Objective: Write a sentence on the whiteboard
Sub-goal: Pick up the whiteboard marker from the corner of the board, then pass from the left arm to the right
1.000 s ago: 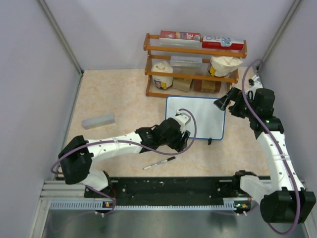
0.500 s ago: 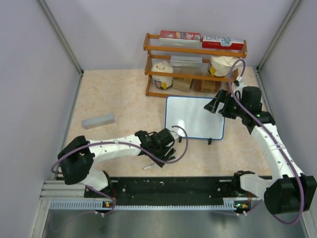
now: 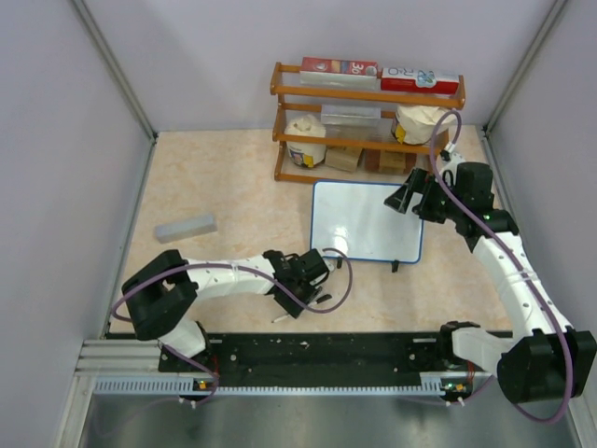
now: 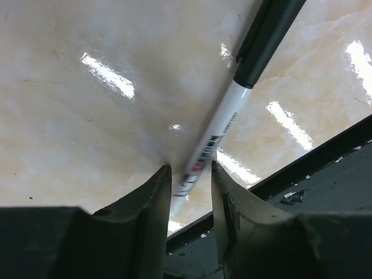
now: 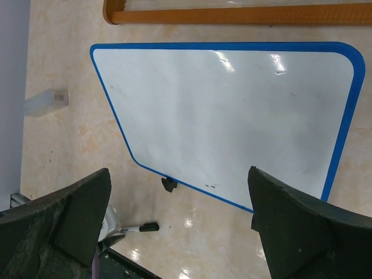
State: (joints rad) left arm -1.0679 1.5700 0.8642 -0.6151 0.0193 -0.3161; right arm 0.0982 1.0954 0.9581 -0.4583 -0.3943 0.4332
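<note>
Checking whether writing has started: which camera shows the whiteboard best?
Right wrist: the whiteboard fills the frame, its face blank but for faint specks. Top external shows it small, the right gripper over its far right corner. Left wrist shows none of it, only the marker on the table.

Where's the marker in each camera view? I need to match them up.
Top external: marker low centre, under the left gripper.
Left wrist: marker diagonal through centre, between the fingers.
Right wrist: marker bottom left, below the whiteboard.
Shared landmark: black base rail alongside.
</note>
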